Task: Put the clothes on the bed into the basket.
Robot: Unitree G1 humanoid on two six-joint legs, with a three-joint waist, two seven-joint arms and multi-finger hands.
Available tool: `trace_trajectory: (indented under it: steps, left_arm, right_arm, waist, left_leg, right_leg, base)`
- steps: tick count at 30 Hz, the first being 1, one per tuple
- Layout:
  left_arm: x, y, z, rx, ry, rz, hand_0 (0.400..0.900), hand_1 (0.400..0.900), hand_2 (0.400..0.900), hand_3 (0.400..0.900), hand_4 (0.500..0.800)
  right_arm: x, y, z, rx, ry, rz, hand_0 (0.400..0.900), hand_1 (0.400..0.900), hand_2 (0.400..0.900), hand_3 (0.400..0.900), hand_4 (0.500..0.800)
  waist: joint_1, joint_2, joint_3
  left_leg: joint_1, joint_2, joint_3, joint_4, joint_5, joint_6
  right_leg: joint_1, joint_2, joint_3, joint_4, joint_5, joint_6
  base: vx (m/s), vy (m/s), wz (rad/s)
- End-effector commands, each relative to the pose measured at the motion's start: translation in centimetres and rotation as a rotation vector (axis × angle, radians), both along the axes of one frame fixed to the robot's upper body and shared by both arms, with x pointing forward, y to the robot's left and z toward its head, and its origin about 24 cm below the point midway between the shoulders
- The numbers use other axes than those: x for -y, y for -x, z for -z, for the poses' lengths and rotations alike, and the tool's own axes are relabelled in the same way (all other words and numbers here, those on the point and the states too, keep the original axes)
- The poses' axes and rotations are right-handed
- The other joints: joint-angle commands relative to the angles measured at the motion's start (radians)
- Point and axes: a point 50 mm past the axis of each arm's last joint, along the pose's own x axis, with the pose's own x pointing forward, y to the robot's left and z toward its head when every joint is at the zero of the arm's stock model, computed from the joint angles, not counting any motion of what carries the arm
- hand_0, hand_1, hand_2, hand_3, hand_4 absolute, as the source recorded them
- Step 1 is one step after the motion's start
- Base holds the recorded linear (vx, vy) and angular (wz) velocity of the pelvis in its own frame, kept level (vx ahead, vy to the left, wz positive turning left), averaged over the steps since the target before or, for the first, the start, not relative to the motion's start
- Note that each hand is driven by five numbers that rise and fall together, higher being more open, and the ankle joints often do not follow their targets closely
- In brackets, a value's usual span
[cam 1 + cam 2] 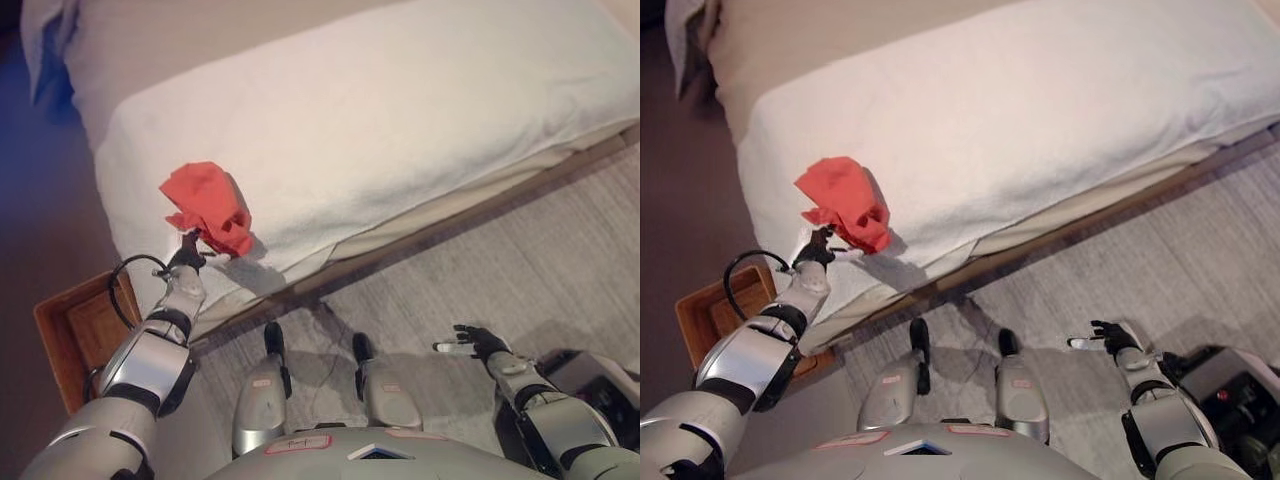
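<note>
A crumpled red cloth [208, 205] lies on the near left corner of the white bed [400, 110]. My left hand [188, 253] reaches up to its lower edge, fingers open. A brown wicker basket [55, 335] stands on the floor to the left of the bed's corner, below and left of the cloth, partly hidden by my left arm. My right hand [472, 343] hovers low over the floor at the lower right, fingers spread and holding nothing.
The bed's wooden frame [450, 225] runs diagonally along the grey carpet [560, 260]. A dark object [1230, 385] sits on the floor at the lower right, beside my right arm. Loose bedding hangs at the bed's far left end.
</note>
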Motion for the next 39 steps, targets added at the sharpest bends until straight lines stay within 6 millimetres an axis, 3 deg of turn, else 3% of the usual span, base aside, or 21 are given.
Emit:
trace_trajectory:
  steps: [1, 9, 16, 21, 23, 24, 25, 26, 34, 39]
  left_arm:
    - [-4.4, -3.0, -7.6, 0.241, -0.127, -0.149, 0.900, 0.900, 0.900, 0.900, 0.800]
    - [-6.5, -4.2, -13.2, 0.397, -0.196, -0.229, 0.900, 0.900, 0.900, 0.900, 0.800]
    - [-6.6, -5.5, -17.6, 0.510, -0.227, -0.251, 0.900, 0.900, 0.900, 0.900, 0.800]
    - [-7.0, -6.1, -22.5, 0.643, -0.245, -0.285, 0.900, 0.900, 0.900, 0.900, 0.800]
    - [-6.7, -6.3, -23.2, 0.675, -0.212, -0.285, 0.900, 0.900, 0.900, 0.900, 0.800]
    - [-6.7, -6.3, -23.2, 0.675, -0.212, -0.285, 0.875, 0.875, 0.875, 0.875, 0.785]
    - [-6.3, -6.6, -23.6, 0.693, -0.197, -0.280, 0.620, 0.620, 0.620, 0.620, 0.632]
    - [-5.5, -7.1, -23.7, 0.702, -0.183, -0.259, 0.404, 0.404, 0.404, 0.404, 0.502]
    - [-4.4, -7.5, -22.3, 0.667, -0.200, -0.212, 0.400, 0.400, 0.400, 0.400, 0.500]
    - [-3.5, -7.6, -20.4, 0.631, -0.191, -0.168, 0.400, 0.400, 0.400, 0.400, 0.500]
  right_arm:
    - [1.3, -2.3, -2.0, 0.083, 0.075, -0.026, 0.900, 0.900, 0.900, 0.900, 0.800]
    - [0.0, -4.6, -2.7, 0.151, 0.067, -0.084, 0.900, 0.900, 0.900, 0.900, 0.800]
    - [-1.2, -6.3, -3.6, 0.231, 0.037, -0.125, 0.900, 0.900, 0.900, 0.900, 0.800]
    - [-2.2, -8.4, -5.2, 0.363, 0.001, -0.154, 0.900, 0.900, 0.900, 0.900, 0.800]
    - [-2.5, -8.5, -5.4, 0.380, -0.006, -0.159, 0.900, 0.900, 0.900, 0.900, 0.800]
    - [-2.5, -8.5, -5.4, 0.380, -0.006, -0.159, 0.900, 0.900, 0.900, 0.900, 0.800]
    - [-2.6, -8.6, -5.5, 0.391, -0.008, -0.165, 0.900, 0.900, 0.900, 0.900, 0.800]
    - [-2.6, -8.2, -5.2, 0.385, -0.018, -0.158, 0.900, 0.900, 0.900, 0.900, 0.800]
    - [-2.5, -6.2, -3.7, 0.345, -0.037, -0.136, 0.900, 0.900, 0.900, 0.900, 0.800]
    - [-2.3, -5.6, -3.3, 0.321, -0.030, -0.129, 0.900, 0.900, 0.900, 0.900, 0.800]
  waist:
    - [-0.005, -0.036, 0.027]
    - [-0.022, -0.046, 0.059]
    - [-0.041, -0.059, 0.088]
    - [-0.076, -0.085, 0.114]
    - [-0.084, -0.085, 0.113]
    - [-0.084, -0.085, 0.111]
    - [-0.090, -0.088, 0.111]
    - [-0.094, -0.086, 0.108]
    - [-0.112, -0.084, 0.066]
    - [-0.104, -0.075, 0.034]
  left_leg:
    - [-0.156, 0.076, -0.102, 0.094, 0.018, -0.066]
    - [-0.224, 0.079, -0.093, 0.095, 0.025, -0.070]
    - [-0.307, 0.091, -0.102, 0.122, 0.027, -0.070]
    - [-0.444, 0.104, -0.125, 0.179, 0.022, -0.071]
    - [-0.494, 0.112, -0.135, 0.219, 0.003, -0.071]
    - [-0.497, 0.112, -0.136, 0.221, 0.002, -0.071]
    - [-0.516, 0.113, -0.139, 0.229, -0.001, -0.070]
    - [-0.538, 0.115, -0.148, 0.239, -0.004, -0.071]
    - [-0.560, 0.111, -0.160, 0.236, -0.008, -0.076]
    - [-0.540, 0.106, -0.169, 0.219, -0.004, -0.081]
  right_leg:
    - [0.101, -0.078, 0.001, -0.168, 0.149, 0.058]
    - [0.020, -0.085, -0.011, -0.178, 0.196, 0.071]
    - [-0.058, -0.079, -0.017, -0.173, 0.220, 0.072]
    - [-0.171, -0.064, -0.008, -0.166, 0.251, 0.074]
    - [-0.204, -0.060, -0.008, -0.162, 0.252, 0.075]
    - [-0.206, -0.059, -0.009, -0.162, 0.252, 0.076]
    - [-0.218, -0.060, -0.006, -0.163, 0.254, 0.075]
    - [-0.232, -0.065, -0.008, -0.162, 0.255, 0.075]
    - [-0.254, -0.066, -0.018, -0.166, 0.252, 0.075]
    - [-0.237, -0.061, -0.029, -0.168, 0.241, 0.071]
  base:
    - [-0.08, 0.016, -0.15]
    - [-0.03, 0.012, -0.11]
    - [-0.04, -0.001, -0.07]
    - [-0.10, -0.023, -0.10]
    - [-0.08, -0.007, -0.15]
    - [-0.04, -0.005, -0.09]
    - [-0.03, 0.000, -0.01]
    - [-0.03, 0.005, -0.02]
    - [0.01, -0.006, 0.02]
    - [0.04, -0.012, 0.08]
